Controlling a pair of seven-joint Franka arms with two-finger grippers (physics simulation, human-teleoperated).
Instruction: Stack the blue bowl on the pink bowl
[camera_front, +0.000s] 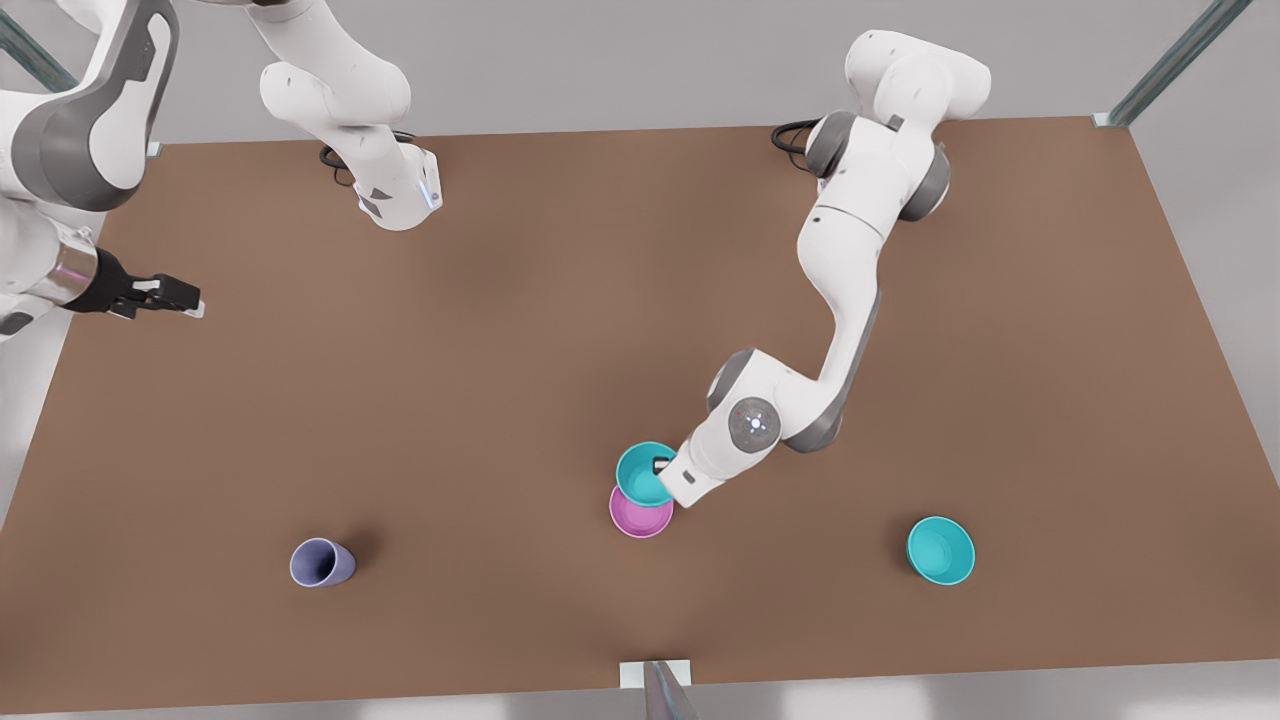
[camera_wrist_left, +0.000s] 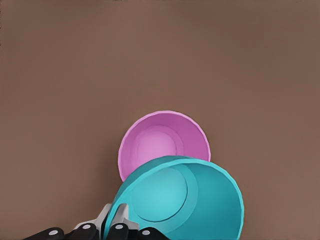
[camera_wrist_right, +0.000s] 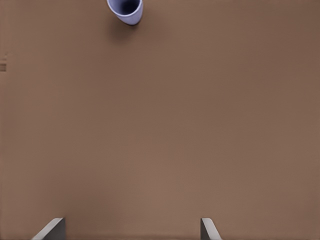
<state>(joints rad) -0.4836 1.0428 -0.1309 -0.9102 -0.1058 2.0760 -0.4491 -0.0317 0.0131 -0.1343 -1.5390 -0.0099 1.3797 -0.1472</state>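
Two round turquoise plastic bowls, one round pink plastic bowl (camera_front: 640, 515) and one lavender plastic cup (camera_front: 322, 562) are on the brown table (camera_front: 500, 400), all well clear of its edges. The left gripper (camera_front: 662, 466) clamps the rim of the blue bowl (camera_front: 643, 472), mouth up, overlapping the pink bowl. The right gripper (camera_front: 190, 303) waits spread apart over the table's edge at the front view's left.

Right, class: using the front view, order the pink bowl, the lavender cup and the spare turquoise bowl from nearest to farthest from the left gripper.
1. Pink bowl, directly beneath the left gripper.
2. Spare turquoise bowl, toward the front view's right.
3. Lavender cup, toward the front view's left.
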